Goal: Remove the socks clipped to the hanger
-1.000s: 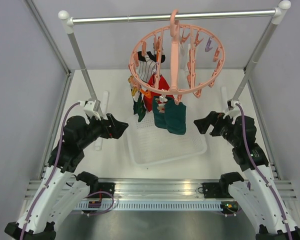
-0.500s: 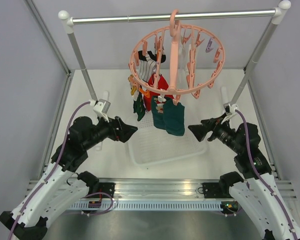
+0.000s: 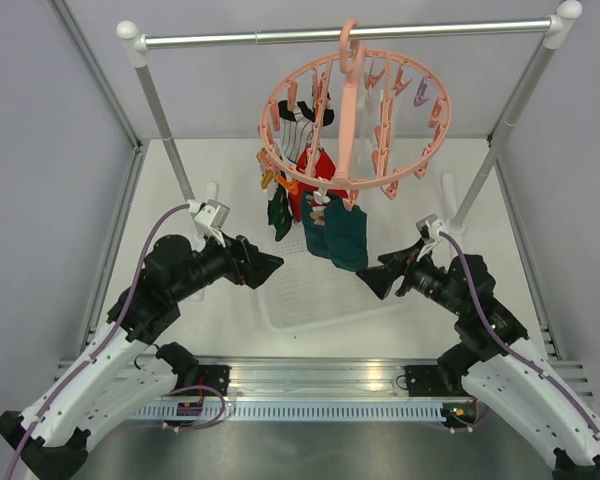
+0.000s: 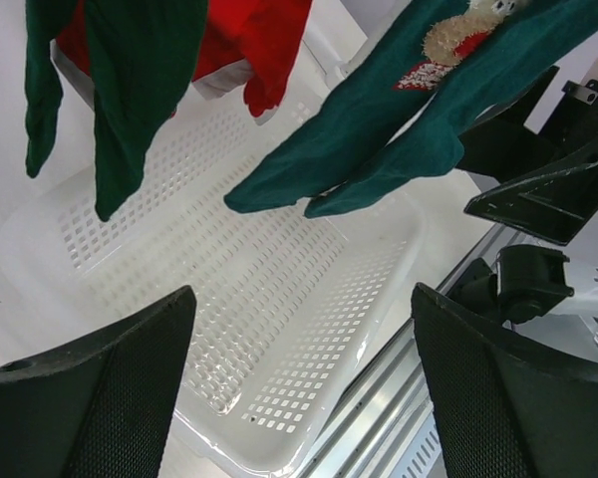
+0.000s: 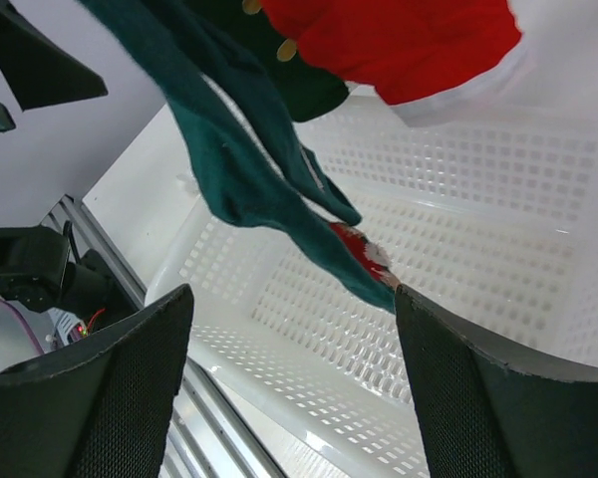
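Note:
The salmon-pink ring hanger (image 3: 349, 120) hangs by its hook from the rail. Clipped under it are a striped white sock (image 3: 296, 135), a red sock (image 3: 318, 170), a dark green sock (image 3: 278, 215) and a teal pair (image 3: 342, 235). My left gripper (image 3: 267, 267) is open, just left of the teal pair and slightly below it. From the right, my open right gripper (image 3: 366, 281) points at the same pair. The left wrist view has the teal socks (image 4: 379, 139) above and beyond the open gripper (image 4: 304, 383). In the right wrist view a teal toe (image 5: 349, 269) hangs just above the open gripper (image 5: 294, 388).
A white perforated tray (image 3: 300, 305) lies on the table under the socks, between the two grippers. The silver rail (image 3: 280, 36) rests on two slanted posts (image 3: 165, 120) at left and right. Grey walls close in both sides, and a metal track (image 3: 310, 385) runs along the near edge.
Both arms have swung inward and forward over the tray toward the teal pair. The right gripper has come closest. The socks and hanger hang as before.

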Controlling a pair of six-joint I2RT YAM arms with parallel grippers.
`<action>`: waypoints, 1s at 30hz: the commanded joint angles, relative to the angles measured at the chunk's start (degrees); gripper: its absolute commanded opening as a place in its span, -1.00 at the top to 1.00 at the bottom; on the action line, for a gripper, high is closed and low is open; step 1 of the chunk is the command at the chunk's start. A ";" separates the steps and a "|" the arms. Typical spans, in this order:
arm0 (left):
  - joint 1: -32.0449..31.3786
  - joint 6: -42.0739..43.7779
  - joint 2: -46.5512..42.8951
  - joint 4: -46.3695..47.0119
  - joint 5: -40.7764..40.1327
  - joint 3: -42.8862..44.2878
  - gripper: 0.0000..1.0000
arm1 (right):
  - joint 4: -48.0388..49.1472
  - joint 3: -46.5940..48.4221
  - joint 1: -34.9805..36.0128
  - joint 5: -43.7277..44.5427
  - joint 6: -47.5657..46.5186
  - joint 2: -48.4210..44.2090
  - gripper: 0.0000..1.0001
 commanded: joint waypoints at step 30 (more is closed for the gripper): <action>-11.19 -2.63 20.97 43.93 -1.22 -11.88 -0.64 | 15.06 -5.41 11.48 13.70 -0.54 8.41 -0.27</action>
